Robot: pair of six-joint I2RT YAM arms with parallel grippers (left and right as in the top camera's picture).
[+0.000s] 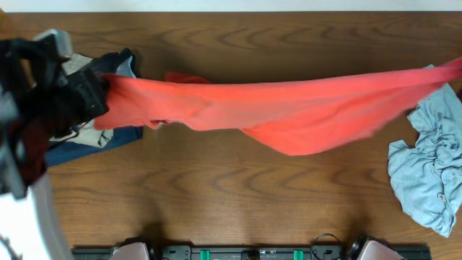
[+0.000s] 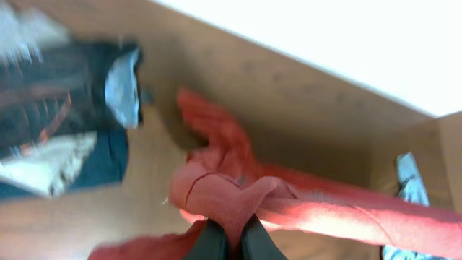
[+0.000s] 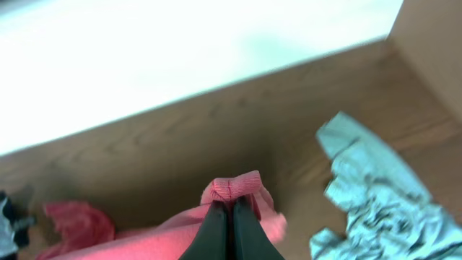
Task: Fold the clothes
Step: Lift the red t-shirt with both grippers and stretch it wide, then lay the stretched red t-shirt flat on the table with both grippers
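Observation:
The coral-red T-shirt (image 1: 289,108) hangs stretched above the table from far left to far right, sagging in the middle. My left gripper (image 2: 229,235) is shut on its left end (image 2: 216,195); in the overhead view that arm (image 1: 79,94) is at the far left. My right gripper (image 3: 229,213) is shut on a bunched edge of the shirt (image 3: 234,186); it is out of the overhead view past the right edge. The pale blue-grey shirt (image 1: 429,170) lies crumpled at the right and shows in the right wrist view (image 3: 368,188). No lettering is visible.
A dark navy garment with pale parts (image 1: 94,137) lies at the far left under the left arm, also in the left wrist view (image 2: 65,130). The wooden table (image 1: 231,195) spreads below the shirt. A white wall (image 3: 180,50) lies beyond its far edge.

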